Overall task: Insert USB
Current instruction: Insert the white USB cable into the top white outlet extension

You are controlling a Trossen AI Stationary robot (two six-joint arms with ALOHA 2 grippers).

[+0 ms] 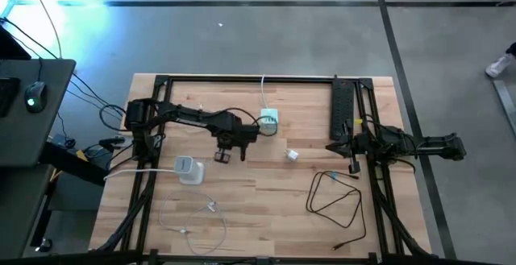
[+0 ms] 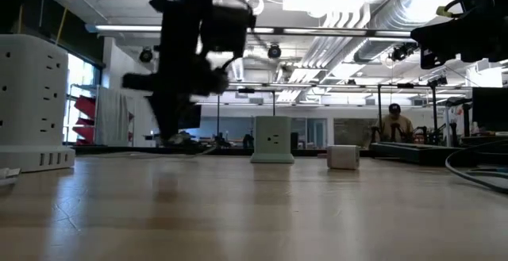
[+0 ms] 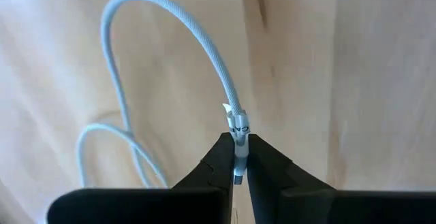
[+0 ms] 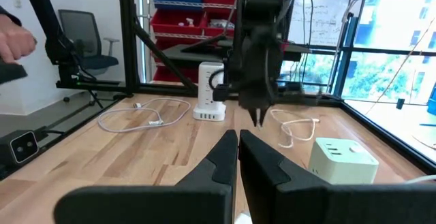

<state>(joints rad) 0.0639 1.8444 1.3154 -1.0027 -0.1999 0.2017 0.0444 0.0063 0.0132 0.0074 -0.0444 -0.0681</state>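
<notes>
My left gripper (image 1: 229, 154) hangs over the middle of the table, fingers pointing down, shut on the plug end of a white braided cable (image 3: 163, 26). The cable arcs away from the fingertips and loops over the wood. A white-and-green socket cube (image 1: 268, 121) stands on its base just beyond the left gripper, toward the far edge. In the low view it is the block at mid-table (image 2: 272, 140). My right gripper (image 4: 238, 142) waits at the table's right side (image 1: 332, 146), shut on nothing. My left gripper pinches the cable's plug (image 3: 238, 132) between its two fingertips (image 3: 219, 159), coming from above and pointing down. The plug lies along the fingers, and the cable leaves past their free ends. It bends over in a slack arc toward the table.
A white socket tower (image 1: 189, 169) stands near the left gripper, with a loose white cable (image 1: 193, 213) nearer the near edge. A small white adapter (image 1: 292, 155) lies mid-table. A black cable loop (image 1: 334, 196) and a black power strip (image 1: 343, 104) are on the right.
</notes>
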